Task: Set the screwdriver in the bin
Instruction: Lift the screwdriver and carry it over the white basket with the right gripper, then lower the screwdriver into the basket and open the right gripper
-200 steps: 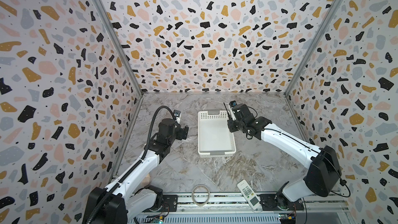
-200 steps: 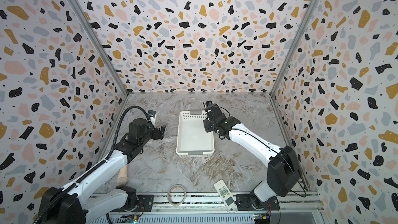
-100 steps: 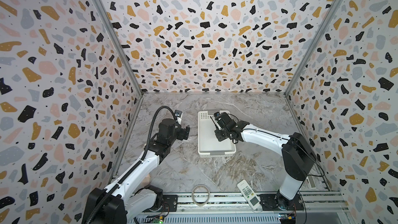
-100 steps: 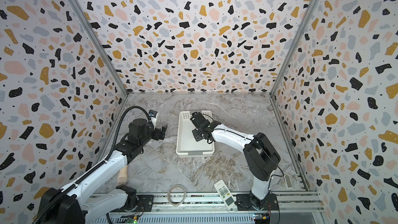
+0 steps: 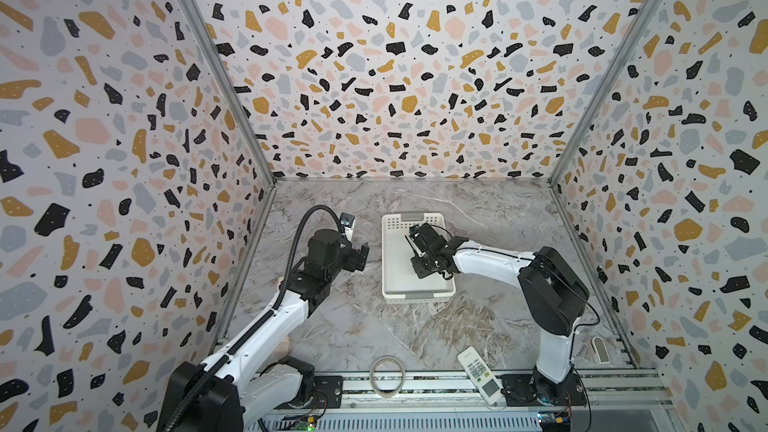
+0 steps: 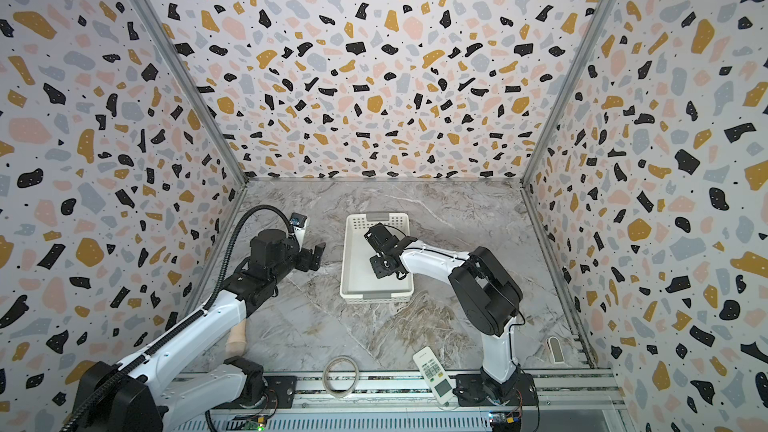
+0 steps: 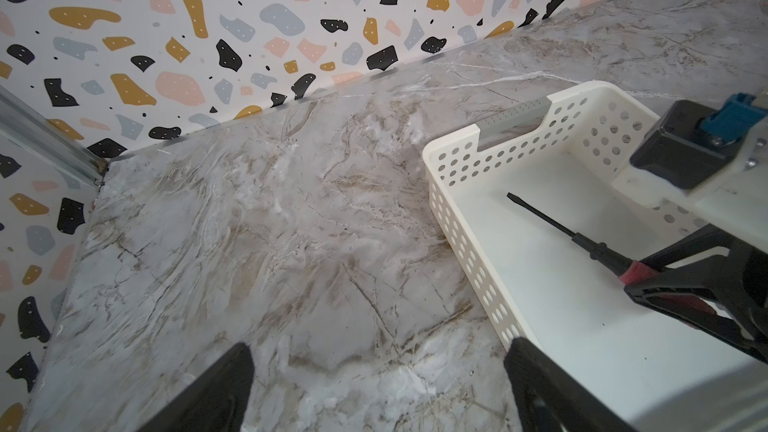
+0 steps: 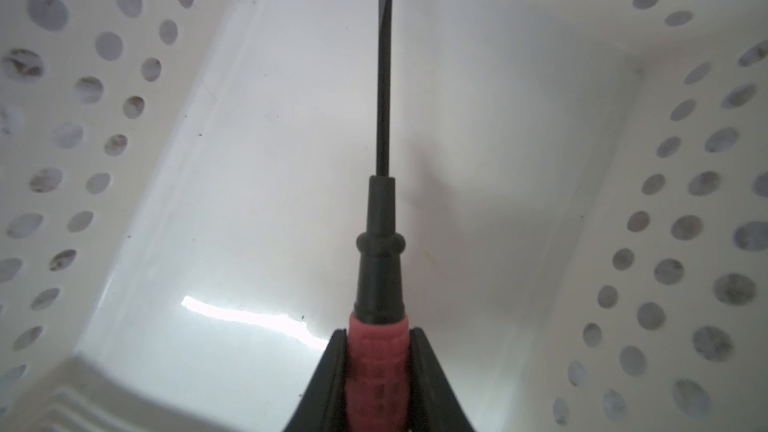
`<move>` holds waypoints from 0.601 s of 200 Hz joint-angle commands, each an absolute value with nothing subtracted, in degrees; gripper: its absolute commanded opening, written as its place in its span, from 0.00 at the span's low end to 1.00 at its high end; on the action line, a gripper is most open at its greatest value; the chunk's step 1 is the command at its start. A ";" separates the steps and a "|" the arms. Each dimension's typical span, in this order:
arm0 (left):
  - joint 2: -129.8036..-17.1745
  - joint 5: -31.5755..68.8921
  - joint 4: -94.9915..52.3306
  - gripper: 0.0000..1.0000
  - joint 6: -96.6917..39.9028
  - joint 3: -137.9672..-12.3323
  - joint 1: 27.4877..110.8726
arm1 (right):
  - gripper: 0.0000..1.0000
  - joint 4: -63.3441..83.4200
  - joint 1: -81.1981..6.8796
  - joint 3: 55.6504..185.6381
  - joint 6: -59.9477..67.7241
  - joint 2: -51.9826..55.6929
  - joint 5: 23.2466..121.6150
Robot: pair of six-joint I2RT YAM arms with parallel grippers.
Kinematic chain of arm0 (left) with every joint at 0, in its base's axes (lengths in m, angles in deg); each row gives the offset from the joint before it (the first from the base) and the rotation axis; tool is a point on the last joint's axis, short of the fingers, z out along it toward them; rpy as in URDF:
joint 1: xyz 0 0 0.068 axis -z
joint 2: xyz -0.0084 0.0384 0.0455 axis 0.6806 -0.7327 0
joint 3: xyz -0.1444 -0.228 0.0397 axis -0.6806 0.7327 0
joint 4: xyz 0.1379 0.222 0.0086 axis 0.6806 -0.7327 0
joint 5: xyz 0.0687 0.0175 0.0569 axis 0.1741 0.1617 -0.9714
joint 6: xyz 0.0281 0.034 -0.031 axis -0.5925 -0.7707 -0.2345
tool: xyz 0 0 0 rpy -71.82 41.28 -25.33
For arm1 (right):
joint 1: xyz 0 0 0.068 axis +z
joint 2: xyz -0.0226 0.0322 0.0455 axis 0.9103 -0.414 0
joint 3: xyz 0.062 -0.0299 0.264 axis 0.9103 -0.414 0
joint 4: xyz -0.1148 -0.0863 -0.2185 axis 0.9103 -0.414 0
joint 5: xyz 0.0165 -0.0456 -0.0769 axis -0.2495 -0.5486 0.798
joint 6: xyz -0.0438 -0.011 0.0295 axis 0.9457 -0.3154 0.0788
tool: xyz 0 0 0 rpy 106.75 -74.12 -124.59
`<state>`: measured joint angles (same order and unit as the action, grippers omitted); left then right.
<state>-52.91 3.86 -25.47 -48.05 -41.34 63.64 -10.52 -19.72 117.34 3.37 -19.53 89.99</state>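
The marbled surface (image 5: 353,326) carries the white bin (image 5: 417,295) at its middle, long sides running near to far. The right gripper (image 8: 379,347) reaches in from the right and sits low inside the bin, between the perforated walls. Its jaws are narrow and clamped on the red handle of the screwdriver (image 7: 598,252). The left gripper (image 7: 379,351) hangs just left of the bin over bare surface, jaws wide and empty.

The screwdriver is within the bin but held above its floor. In the right wrist view its shadow falls apart from the shaft, so it appears not to rest on the plastic yet.

It will probably handle as a light, stiff tool. The ribbed handle is the thick, grippy part and the right place to hold. The black collar and thin shaft look slick and too slim for a sure pinch. Being round, it may roll once released, though the walls should stop it.

Its long axis runs roughly along the bin's length, handle nearer, tip toward the far end and slightly left. Whether the tip dips is hard to tell.
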 commanded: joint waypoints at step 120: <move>-52.25 2.53 -24.04 0.95 -47.72 -42.46 64.05 | 0.20 -9.84 -19.49 120.13 0.09 -23.46 90.92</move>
<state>-52.75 2.96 -25.47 -47.94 -41.34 63.71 -9.66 -19.72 118.53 1.12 -23.25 89.82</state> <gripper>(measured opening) 0.953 0.242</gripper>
